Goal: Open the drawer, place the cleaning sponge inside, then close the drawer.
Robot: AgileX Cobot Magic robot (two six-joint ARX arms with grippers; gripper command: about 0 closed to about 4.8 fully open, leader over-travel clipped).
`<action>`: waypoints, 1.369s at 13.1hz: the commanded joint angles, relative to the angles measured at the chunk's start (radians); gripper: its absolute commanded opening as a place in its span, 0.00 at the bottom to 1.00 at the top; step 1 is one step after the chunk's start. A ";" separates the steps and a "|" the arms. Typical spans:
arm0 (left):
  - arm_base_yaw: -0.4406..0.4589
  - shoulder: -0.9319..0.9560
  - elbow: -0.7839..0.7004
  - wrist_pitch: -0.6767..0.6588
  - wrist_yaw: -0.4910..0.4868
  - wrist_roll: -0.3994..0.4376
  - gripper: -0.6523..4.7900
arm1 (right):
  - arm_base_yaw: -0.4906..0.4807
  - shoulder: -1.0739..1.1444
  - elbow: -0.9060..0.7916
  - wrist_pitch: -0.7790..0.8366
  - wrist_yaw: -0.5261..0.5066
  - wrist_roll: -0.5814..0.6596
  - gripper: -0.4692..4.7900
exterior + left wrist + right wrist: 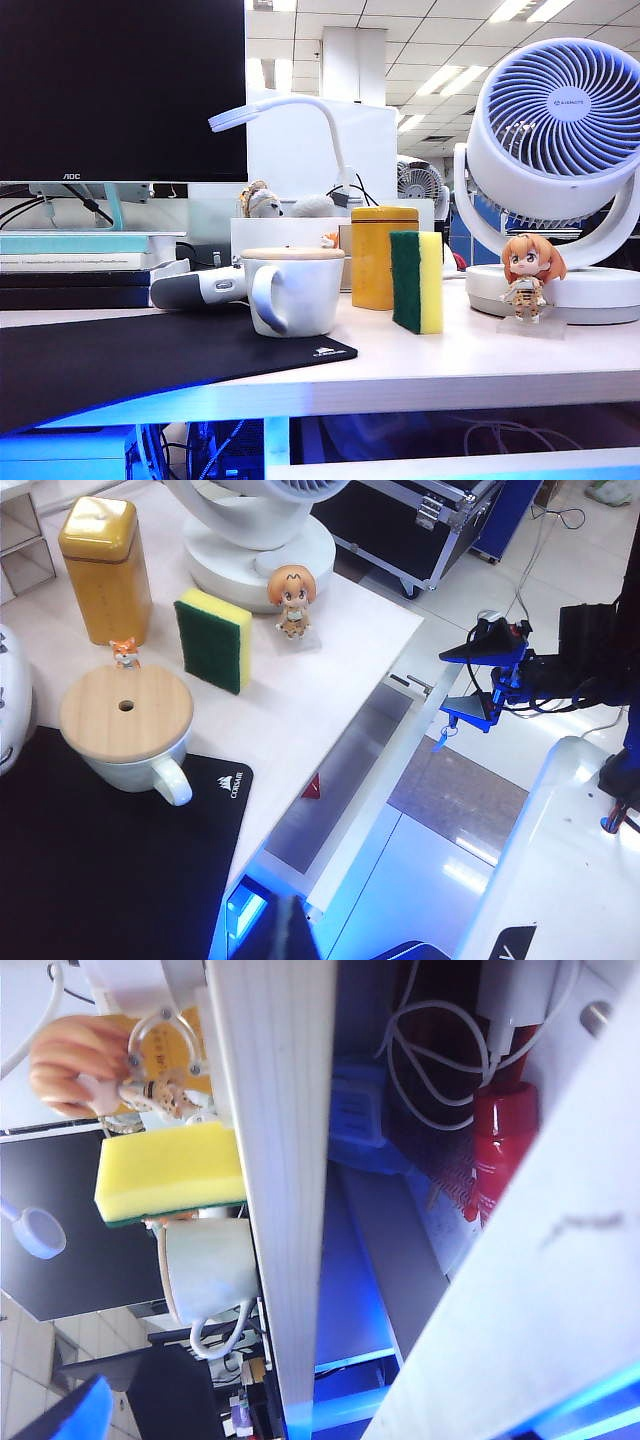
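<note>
The drawer (350, 780) stands pulled out below the table (330, 670) edge. The sponge (213, 639) stands on edge beside the tin (104, 570). Right gripper (480, 680): jaws wide, empty, off the drawer's corner. Left gripper: shut, empty. Pinch the sponge across its flat faces.

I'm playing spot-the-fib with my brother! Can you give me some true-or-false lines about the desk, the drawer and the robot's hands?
1. The drawer is open. True.
2. The sponge lies in the drawer. False: it stands on the desk, between the tin and the figurine.
3. The mug has a wooden lid. True.
4. The right hand grips the sponge. False: it is open and empty, beside the drawer's front.
5. The left hand touches the mug. False: only its tips show, near the drawer's corner.
</note>
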 commanded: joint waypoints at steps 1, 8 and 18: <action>0.000 -0.002 0.003 0.006 0.003 0.007 0.11 | -0.002 -0.007 0.004 0.037 0.064 0.007 1.00; 0.000 -0.001 0.003 0.007 0.003 0.007 0.11 | -0.626 -0.013 0.165 0.050 -0.161 0.011 1.00; 0.000 -0.001 0.003 0.006 0.005 0.007 0.11 | -0.336 -0.385 0.605 0.052 0.180 0.661 1.00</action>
